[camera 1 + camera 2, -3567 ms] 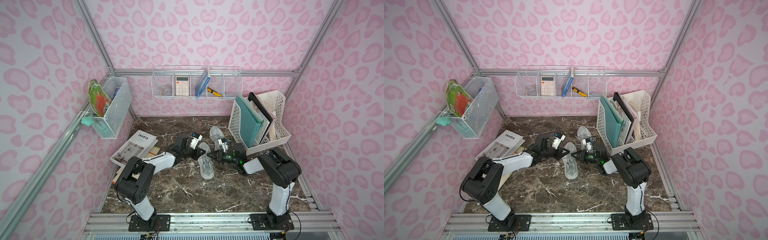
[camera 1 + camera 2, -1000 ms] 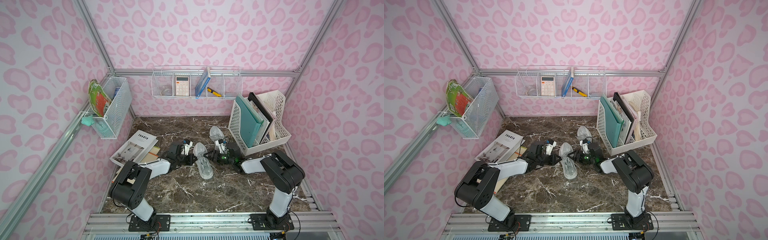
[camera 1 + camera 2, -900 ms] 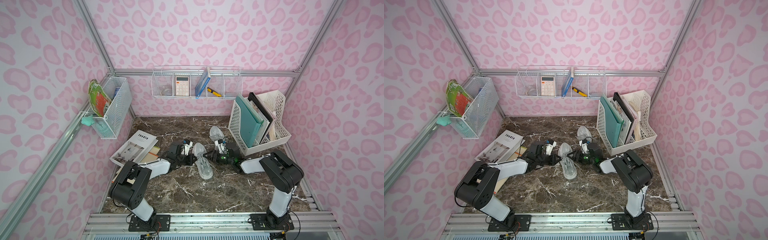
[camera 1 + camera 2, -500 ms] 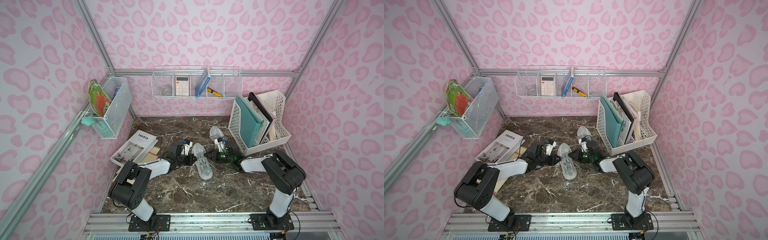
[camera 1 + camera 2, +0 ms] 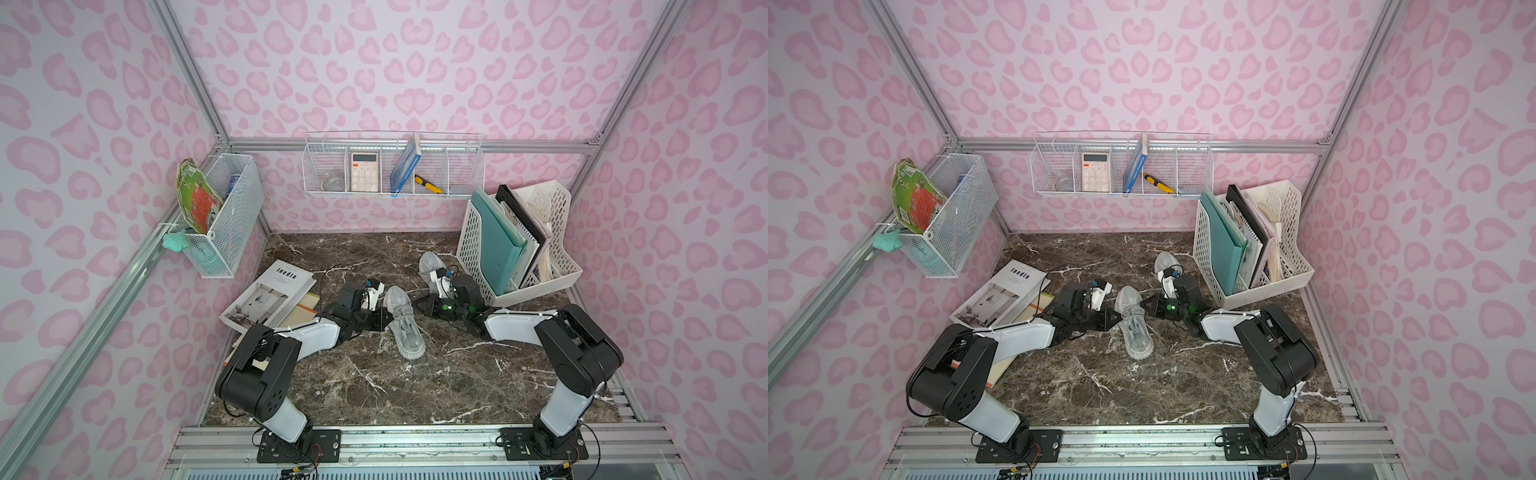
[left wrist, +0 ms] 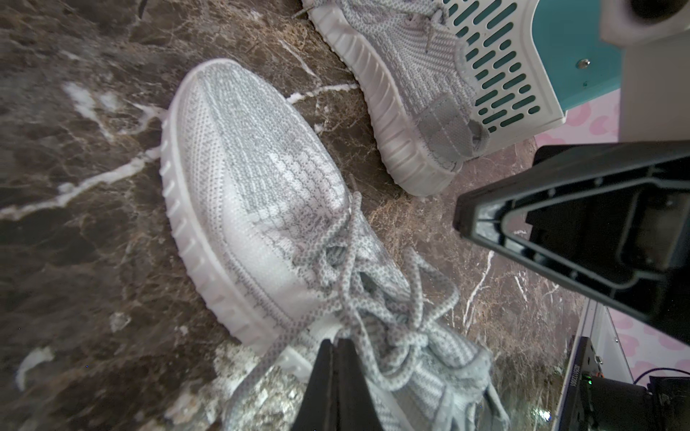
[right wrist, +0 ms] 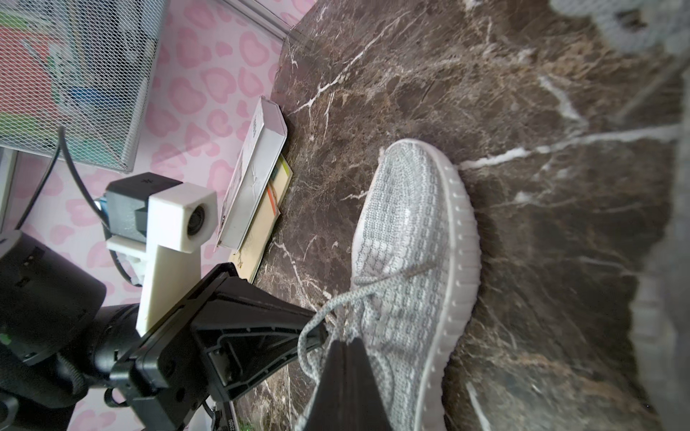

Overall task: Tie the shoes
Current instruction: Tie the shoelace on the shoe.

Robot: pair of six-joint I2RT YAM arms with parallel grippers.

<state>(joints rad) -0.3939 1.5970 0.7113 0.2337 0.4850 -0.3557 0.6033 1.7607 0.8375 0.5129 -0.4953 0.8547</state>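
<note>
Left hand: shut, tip buried in the lacing of the near shoe. One lace running off the eyelets straight into that tip in the right wrist view, so judged pinched. Right hand: shut too, tip just off the shoe's opposite flank. Strand between its pads or not, cannot tell.

Near shoe in the middle of the desk, upright on its sole, seen in both top views. Long axis front to back, skewed a little: toe toward the rear wall, heel toward the desk's front edge. Lacing loose and tangled over the tongue, no bow seen.

Key relation: hands facing each other across that axis, left on the shoe's left flank, right on its right flank, tips apart at midfoot. Neither arm nearer, both at the shoe.

Any pull probably sideways, square to the shoe's length, each hand back toward its own side. Risk, as a guess: light shoe sliding or yawing under uneven pull.

Farther out: second shoe behind the right wrist, toe end showing toward the rear wall, just beside the white file rack. Its lacing not readable from here. Off to the left of the left arm, a closed book at the desk's left edge, well apart from both shoes.
</note>
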